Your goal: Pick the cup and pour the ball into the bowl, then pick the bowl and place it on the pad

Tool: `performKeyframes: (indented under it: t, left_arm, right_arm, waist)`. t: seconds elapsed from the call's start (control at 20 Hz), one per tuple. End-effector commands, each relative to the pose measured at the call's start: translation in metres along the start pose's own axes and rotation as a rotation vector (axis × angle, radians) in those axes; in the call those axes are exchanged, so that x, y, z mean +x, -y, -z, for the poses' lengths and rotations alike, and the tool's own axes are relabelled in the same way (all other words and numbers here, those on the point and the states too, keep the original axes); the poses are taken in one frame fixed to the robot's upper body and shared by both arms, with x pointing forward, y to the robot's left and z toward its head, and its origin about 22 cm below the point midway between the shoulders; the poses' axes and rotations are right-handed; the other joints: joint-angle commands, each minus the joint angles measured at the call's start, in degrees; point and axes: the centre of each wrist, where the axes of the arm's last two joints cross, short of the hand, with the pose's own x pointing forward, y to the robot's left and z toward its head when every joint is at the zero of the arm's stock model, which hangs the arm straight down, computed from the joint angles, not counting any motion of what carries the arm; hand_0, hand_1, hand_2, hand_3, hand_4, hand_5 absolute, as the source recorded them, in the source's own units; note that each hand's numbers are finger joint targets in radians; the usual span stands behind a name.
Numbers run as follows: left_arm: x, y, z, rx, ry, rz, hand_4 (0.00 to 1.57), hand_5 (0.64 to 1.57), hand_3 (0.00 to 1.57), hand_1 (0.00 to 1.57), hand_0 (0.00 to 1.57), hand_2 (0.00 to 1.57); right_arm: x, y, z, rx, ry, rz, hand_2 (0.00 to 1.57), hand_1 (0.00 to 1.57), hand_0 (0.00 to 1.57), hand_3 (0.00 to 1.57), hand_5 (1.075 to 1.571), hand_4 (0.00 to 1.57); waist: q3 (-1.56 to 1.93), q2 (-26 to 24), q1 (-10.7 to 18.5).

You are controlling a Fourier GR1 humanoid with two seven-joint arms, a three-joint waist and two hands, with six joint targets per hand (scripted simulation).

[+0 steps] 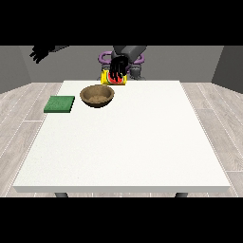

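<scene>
White table (142, 142) carries a brown bowl (97, 96) and green pad (60, 104). Yellow cup (114, 79) is held tilted just behind the bowl, fingers of the central hand (117, 67) curled round it. Upper-left hand (40, 53): fingers spread.

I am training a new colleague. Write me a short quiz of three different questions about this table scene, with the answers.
1. True or false: the green pad lies at the view's left of the brown bowl.
2. Which hand holds the yellow cup? A: the hand at the view's left. B: the hand at the view's right.
3. Fill in: the cup is held lying on its ____, just behind the bowl's far rim.

Key: 1 true. 2 B; its fingers curl round the cup, while the other hand is raised off to the side, away from the white table. 3 side.
</scene>
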Motion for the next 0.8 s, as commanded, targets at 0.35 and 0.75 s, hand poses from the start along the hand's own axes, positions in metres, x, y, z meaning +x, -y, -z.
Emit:
performKeyframes:
  t: [0.35, 0.75]
  left_arm:
    - [0.054, -0.029, -0.020, -0.010, 0.096, 0.389, 1.08, 1.570, 1.56, 0.25, 0.25, 1.23]
    - [0.027, -0.042, -0.008, -0.011, 0.099, 0.243, 1.04, 1.567, 1.49, 0.00, 0.00, 1.15]
  right_arm:
    - [0.005, -0.023, 0.037, 0.042, -0.002, 0.028, 0.00, 0.00, 0.00, 0.32, 1.553, 0.69]
    - [-0.020, -0.041, 0.022, -0.031, -0.073, -0.001, 0.00, 0.00, 0.00, 0.11, 1.551, 0.74]
  waist:
    - [-0.07, 0.4, -2.6]
    - [-0.17, -3.3, 3.0]
